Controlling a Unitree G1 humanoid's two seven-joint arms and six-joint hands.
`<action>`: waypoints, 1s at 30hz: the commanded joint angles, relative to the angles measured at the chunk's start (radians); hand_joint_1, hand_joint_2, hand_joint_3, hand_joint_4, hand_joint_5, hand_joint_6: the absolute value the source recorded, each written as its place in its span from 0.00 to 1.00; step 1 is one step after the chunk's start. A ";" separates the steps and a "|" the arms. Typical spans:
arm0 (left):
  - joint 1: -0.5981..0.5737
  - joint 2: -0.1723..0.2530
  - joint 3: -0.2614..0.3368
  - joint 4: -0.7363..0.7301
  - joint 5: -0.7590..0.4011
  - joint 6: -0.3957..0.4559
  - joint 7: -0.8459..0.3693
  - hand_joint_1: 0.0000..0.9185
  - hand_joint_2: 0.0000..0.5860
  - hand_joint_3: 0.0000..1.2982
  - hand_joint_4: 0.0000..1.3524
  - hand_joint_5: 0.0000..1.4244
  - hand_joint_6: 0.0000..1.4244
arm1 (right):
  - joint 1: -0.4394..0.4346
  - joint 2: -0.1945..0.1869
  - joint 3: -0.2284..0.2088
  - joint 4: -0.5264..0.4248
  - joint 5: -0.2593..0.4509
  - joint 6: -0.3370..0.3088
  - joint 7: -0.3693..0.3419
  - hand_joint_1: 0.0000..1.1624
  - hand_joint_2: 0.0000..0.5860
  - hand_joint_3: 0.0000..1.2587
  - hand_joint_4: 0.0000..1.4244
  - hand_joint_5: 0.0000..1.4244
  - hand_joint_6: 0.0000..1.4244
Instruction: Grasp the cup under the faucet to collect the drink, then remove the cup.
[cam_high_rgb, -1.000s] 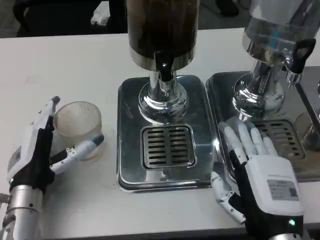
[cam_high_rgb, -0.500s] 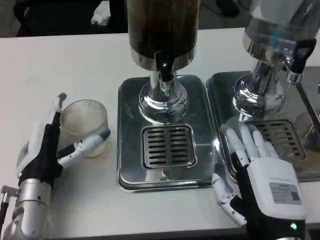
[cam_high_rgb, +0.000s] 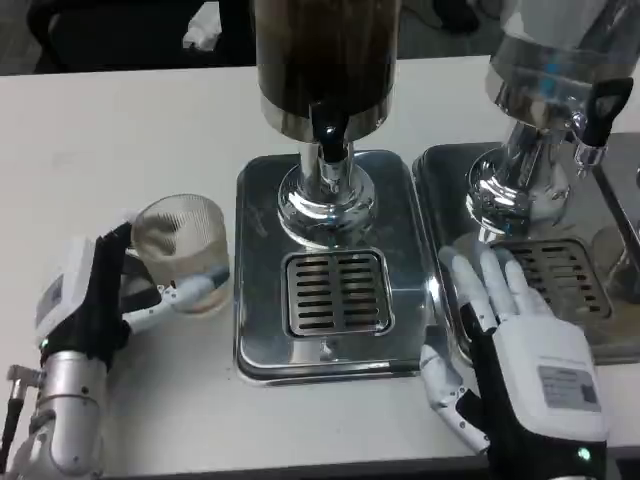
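Two dispensers are being seen at the back of the white table (cam_high_rgb: 130, 110): a dark-filled one (cam_high_rgb: 325, 55) in the centre and a clear one (cam_high_rgb: 560, 50) to the right, each w/ a black tap. The centre faucet (cam_high_rgb: 328, 140) is pointing down over a steel tray (cam_high_rgb: 260, 200) whose slotted grille (cam_high_rgb: 336, 292) is lying bare, w/ nothing standing on it. A second tray (cam_high_rgb: 440, 175) is sitting just beside it on the right, under the clear dispenser. The cup (cam_high_rgb: 182, 255), clear and ribbed, is being held left of the centre tray, well off the grille and not under the faucet; whether it is touching the table can't be told, and no liquid can be made out inside. The left hand (cam_high_rgb: 95, 295) is being wrapped round it, thumb at the near side and fingers (cam_high_rgb: 195, 290) across the front wall. The right hand (cam_high_rgb: 520, 340) is being held flat, fingers spread and holding nothing, over the seam btwn the two trays, fingertips reaching the right-hand grille (cam_high_rgb: 555, 270).
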 joint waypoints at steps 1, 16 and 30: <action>-0.015 -0.020 -0.027 0.014 0.022 0.015 0.017 0.65 0.06 0.49 0.59 0.65 0.80 | 0.005 0.003 -0.005 -0.014 0.000 0.011 -0.001 0.07 0.94 0.07 0.00 0.01 0.09; -0.035 -0.042 -0.061 0.018 0.055 0.031 0.128 0.73 0.00 0.71 0.81 0.85 0.99 | 0.006 0.007 -0.011 -0.013 0.000 0.016 -0.006 0.08 0.94 0.07 0.00 0.02 0.11; -0.023 -0.037 -0.072 0.008 0.052 0.008 0.169 0.77 0.00 0.78 0.87 0.89 1.00 | -0.004 0.002 -0.011 -0.003 0.007 0.008 -0.003 0.08 0.94 0.07 0.00 0.02 0.12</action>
